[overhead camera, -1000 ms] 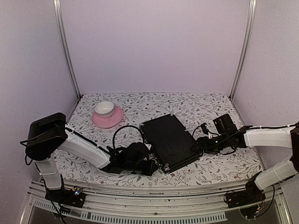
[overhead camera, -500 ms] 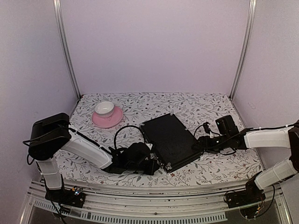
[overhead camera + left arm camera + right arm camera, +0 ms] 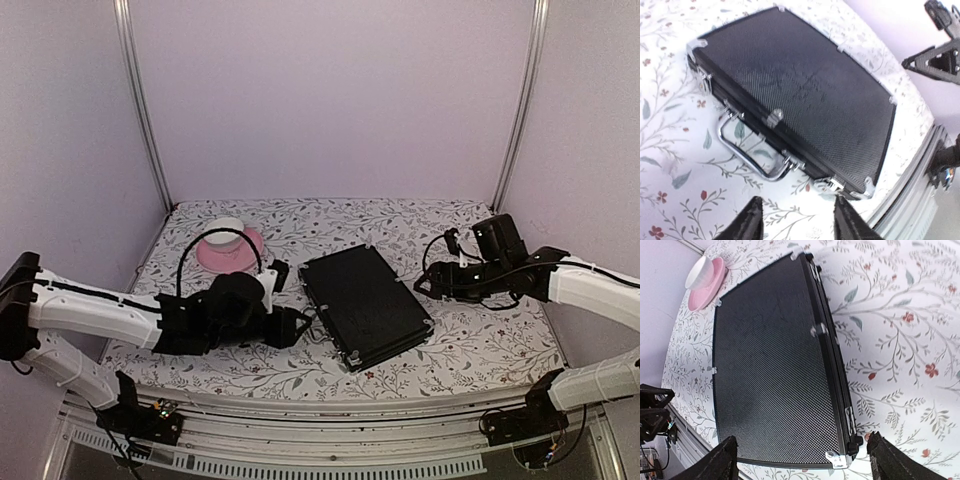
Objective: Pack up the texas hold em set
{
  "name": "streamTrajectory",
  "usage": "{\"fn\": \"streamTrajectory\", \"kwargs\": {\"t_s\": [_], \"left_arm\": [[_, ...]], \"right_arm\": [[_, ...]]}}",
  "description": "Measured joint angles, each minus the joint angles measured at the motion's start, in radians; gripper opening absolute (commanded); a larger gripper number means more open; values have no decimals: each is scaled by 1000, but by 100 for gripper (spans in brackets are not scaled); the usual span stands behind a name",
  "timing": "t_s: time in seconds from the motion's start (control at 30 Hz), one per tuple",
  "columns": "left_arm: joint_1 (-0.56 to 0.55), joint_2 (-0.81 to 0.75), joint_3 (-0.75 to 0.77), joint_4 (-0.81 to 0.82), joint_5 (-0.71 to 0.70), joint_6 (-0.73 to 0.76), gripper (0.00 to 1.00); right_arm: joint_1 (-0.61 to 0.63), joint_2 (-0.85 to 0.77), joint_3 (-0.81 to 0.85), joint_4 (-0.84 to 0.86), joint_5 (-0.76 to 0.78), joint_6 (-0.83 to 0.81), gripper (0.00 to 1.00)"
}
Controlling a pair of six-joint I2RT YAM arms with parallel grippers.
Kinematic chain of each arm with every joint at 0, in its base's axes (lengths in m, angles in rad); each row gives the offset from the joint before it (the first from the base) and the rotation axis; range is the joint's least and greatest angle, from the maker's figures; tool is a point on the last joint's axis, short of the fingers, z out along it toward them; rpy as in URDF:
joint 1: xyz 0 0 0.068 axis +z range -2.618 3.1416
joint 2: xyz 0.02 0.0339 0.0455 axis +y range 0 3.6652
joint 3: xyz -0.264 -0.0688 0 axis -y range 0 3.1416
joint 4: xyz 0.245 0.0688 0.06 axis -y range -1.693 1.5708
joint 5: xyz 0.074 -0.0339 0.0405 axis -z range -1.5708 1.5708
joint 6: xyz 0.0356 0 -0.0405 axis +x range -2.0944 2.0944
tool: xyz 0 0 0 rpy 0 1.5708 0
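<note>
Poker case [image 3: 365,305]: closed, flat at centre of floral table [image 3: 470,345], handle [image 3: 747,155] on left side; left gripper [image 3: 797,222] raised, just short of handle, fingers parted, empty; right gripper [image 3: 805,462] hovering beside opposite edge, fingers wide, empty.

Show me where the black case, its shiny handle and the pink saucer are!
black case [image 3: 365,305], top external view, middle of its closed lid.
metal handle [image 3: 742,159], left wrist view, curved bar of the handle.
pink saucer [image 3: 710,292], right wrist view, bare rim beside the cup.
</note>
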Motion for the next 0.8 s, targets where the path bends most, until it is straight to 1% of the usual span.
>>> {"fn": "streamTrajectory", "kwargs": {"t_s": [0.1,0.13,0.2,0.3,0.37,0.5,0.6,0.63,0.7,0.8], "left_arm": [[86,-50,62,-41,44,74,73],[126,-51,85,-45,63,99,76],[210,-45,124,-51,111,145,79],[330,-15,167,-48,164,205,80],[438,19,182,-31,224,236,80],[689,55,149,16,316,267,80],[897,44,70,65,378,275,81],[978,36,38,84,400,274,81],[1134,3,-36,130,441,267,82],[1301,-70,-140,205,428,270,84]], "right_arm": [[0,-2,104,-41,53,-29,100],[0,0,135,-47,67,-38,99],[0,17,196,-50,84,-60,99],[-13,63,249,-16,85,-83,99],[-52,109,261,33,62,-99,99],[-201,163,224,121,11,-114,99],[-370,156,146,206,-14,-125,99],[-439,149,109,242,-25,-131,99],[-537,124,43,296,-23,-142,99],[-650,60,-75,407,26,-166,99]]}}
